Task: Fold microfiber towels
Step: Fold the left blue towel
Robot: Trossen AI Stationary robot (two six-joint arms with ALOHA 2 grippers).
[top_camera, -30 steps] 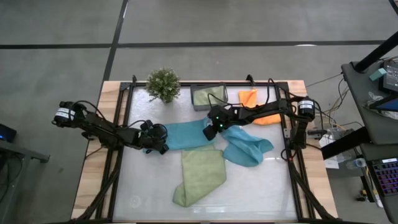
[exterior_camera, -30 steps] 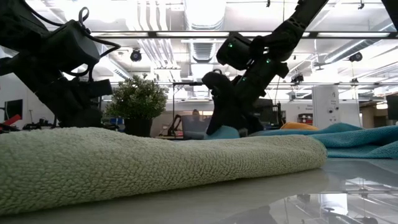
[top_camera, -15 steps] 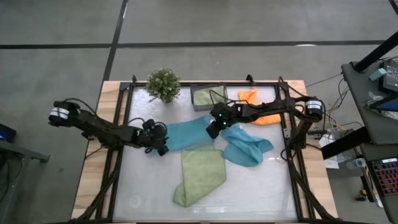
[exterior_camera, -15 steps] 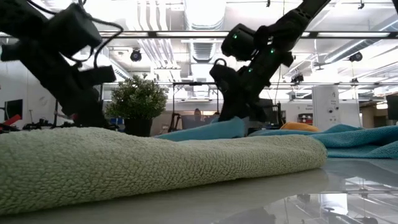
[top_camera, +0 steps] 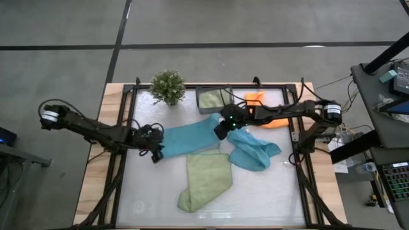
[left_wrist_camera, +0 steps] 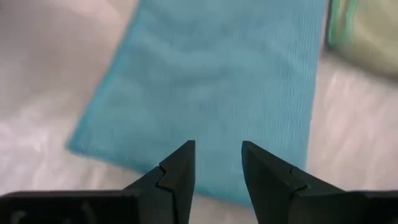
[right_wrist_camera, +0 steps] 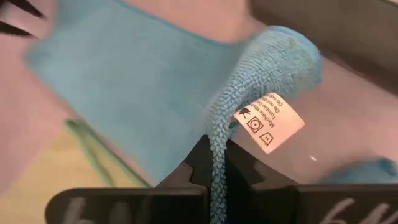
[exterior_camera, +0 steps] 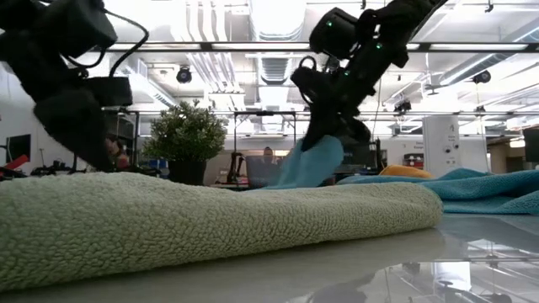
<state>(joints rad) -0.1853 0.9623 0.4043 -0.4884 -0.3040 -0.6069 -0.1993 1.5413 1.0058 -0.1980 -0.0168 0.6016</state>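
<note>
A teal-blue towel (top_camera: 188, 135) lies spread across the table's middle. My right gripper (top_camera: 222, 130) is shut on its right end and holds that end up, as the low view (exterior_camera: 324, 135) shows. My left gripper (top_camera: 155, 148) is open over the towel's left end (left_wrist_camera: 205, 81); I cannot tell whether it touches the cloth. A light green towel (top_camera: 204, 179) lies folded nearer the front. A second teal-blue towel (top_camera: 252, 150) lies crumpled to the right. An orange towel (top_camera: 265, 110) lies at the far right. Another light green towel (top_camera: 211, 98) sits in the grey bin. My right gripper pinches the teal-blue towel's bunched edge (right_wrist_camera: 219, 134) between its two fingers, next to the corner with the white label (right_wrist_camera: 268, 121). The fingers come from above, slanting. That end is lifted and hangs below the fingers (exterior_camera: 307, 164); the rest of the towel lies on the table.
A small potted plant (top_camera: 168, 86) and the grey bin (top_camera: 199, 102) stand along the far edge. The table's metal frame (top_camera: 128, 121) runs along both sides. Bare tabletop lies at the near left (top_camera: 150, 191) and near right (top_camera: 268, 191).
My right gripper has risen and gone a little toward the far right, lifting the teal-blue towel's right end off the table. My left gripper has gone a little toward the table's left edge. The towel is stretched out no farther than before, and its left end reaches no farther left.
</note>
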